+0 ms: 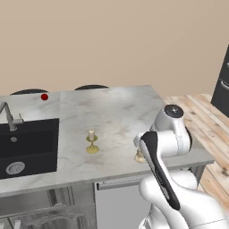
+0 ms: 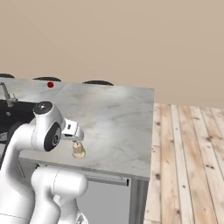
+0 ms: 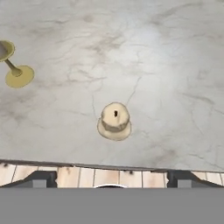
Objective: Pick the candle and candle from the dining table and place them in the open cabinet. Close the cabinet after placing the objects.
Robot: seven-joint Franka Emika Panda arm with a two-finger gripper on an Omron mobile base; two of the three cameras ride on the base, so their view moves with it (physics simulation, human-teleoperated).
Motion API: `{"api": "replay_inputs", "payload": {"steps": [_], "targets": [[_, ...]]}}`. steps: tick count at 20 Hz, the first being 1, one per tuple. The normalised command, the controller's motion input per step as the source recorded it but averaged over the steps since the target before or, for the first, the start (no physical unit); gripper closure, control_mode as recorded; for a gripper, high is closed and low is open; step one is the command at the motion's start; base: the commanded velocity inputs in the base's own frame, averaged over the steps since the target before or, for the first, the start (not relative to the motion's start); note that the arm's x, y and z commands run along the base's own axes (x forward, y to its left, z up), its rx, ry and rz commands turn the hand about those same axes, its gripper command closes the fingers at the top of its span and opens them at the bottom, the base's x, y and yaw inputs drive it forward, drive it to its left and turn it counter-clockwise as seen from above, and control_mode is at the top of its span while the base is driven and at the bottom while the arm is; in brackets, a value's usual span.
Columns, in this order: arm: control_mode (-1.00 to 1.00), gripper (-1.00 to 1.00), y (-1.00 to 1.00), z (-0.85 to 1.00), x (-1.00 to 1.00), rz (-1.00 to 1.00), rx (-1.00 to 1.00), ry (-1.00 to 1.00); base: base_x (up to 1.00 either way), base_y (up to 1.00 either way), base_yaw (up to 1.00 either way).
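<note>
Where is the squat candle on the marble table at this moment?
The squat candle stands near the table's front edge, right of the thin candle on the gold holder, below the open gripper.

Two base cameras look forward and down from behind the arm, left and right, sharing the table (image 1: 116,107). The hand camera looks down closely past the gripper (image 3: 109,179).

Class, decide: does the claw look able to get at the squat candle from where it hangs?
Probably yes: the open claw hangs above the squat candle, nothing lies between them, and the stemmed candle stands well aside.
</note>
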Motion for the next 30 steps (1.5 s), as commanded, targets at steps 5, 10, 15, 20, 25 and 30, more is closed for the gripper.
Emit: {"api": "replay_inputs", "payload": {"steps": [5,10,15,20,25,30], "targets": [[-1.0,-1.0,0.01,-0.15,0.0,-0.17,0.0,-0.02,0.0,0.0,0.0],[-1.0,-1.0,0.0,-0.33,0.01,-0.15,0.0,0.01,0.0,0.0,0.0],[-1.0,-1.0,0.06,-0.37,0.23,-0.06,0.0,0.04,0.0,0.0,0.0],[-1.0,-1.0,0.02,-0.27,0.25,0.0,0.0,0.0,0.0,0.0,0.0],[-1.0,-1.0,0.0,-0.13,0.12,0.0,0.0,0.0,0.0,0.0,0.0],[-1.0,-1.0,0.01,-0.2,0.08,0.0,0.0,0.0,0.0,0.0,0.0]]}}
